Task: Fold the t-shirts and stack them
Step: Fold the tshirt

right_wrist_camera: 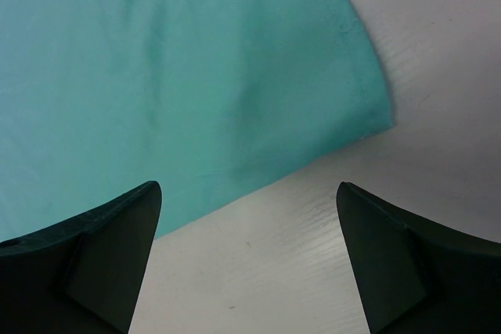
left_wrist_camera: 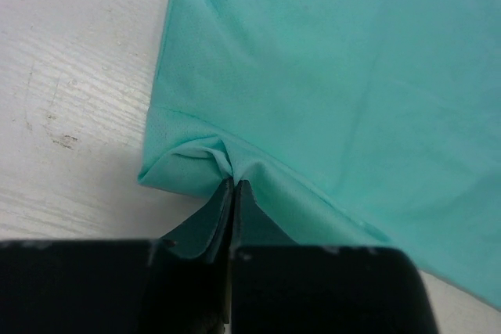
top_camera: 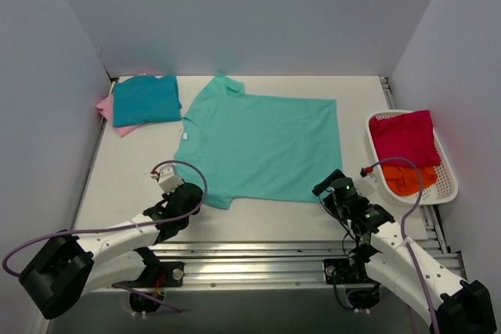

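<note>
Left fingers pinch the mint t-shirt by its near sleeve; right fingers hang open above its hem corner. A one-sided lift would likely drag and wrinkle it.

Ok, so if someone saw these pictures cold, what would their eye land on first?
The big mint-green t-shirt spread flat at centre, with the left gripper pinched shut on its near sleeve and the right gripper open by its near hem corner. Next, the crimson t-shirt lying over an orange t-shirt in the white basket at the right, and a folded teal t-shirt on a pink t-shirt at the far left corner.
</note>
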